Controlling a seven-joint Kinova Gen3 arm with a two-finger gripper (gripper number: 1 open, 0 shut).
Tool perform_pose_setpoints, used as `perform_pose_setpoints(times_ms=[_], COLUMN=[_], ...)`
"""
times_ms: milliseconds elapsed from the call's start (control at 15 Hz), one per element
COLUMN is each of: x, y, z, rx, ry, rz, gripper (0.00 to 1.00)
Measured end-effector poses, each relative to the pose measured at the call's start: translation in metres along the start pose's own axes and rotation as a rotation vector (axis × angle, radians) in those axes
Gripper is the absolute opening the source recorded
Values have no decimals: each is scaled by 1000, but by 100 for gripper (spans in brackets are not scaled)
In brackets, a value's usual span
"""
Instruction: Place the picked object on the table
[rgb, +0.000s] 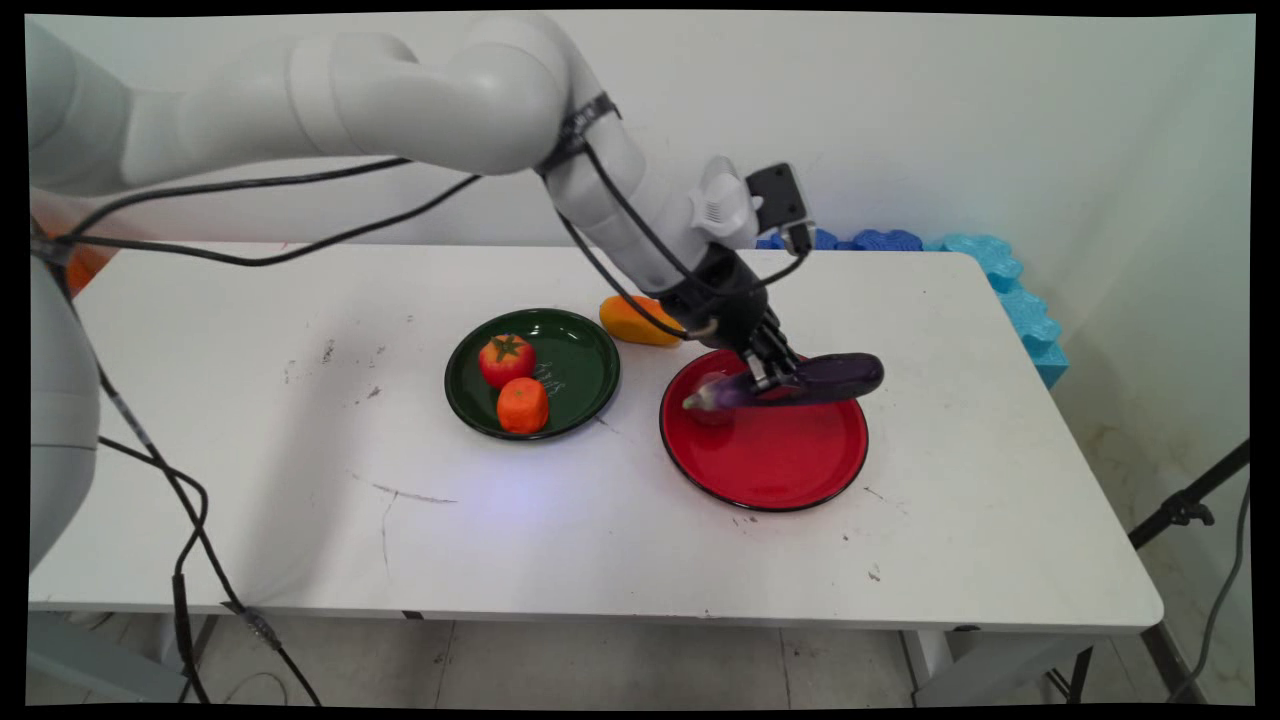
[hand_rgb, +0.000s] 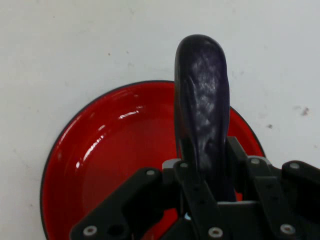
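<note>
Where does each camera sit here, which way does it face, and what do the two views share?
Main view: fixed above the white table's near side, looking down across it to the wall; shows the white arm and its black hand gripping a glossy dark purple eggplant.
Hand view: mounted on the hand, looking along its fingers down at the table; shows black linkage and fingers.
Shared: the eggplant and the round red plate beneath it.

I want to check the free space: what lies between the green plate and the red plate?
Only bare table between the green plate and the red plate, in the main view.
</note>
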Motion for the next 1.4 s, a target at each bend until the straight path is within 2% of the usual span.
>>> perform_pose_setpoints(times_ms=[267,667,1400], x=[-18,-69,-160], y=[15,31,51], z=[-28,-60,-64], rx=[-14,-34,-75], ry=[-11,-43,-72], rz=[38,53,73], gripper=[0,0,0])
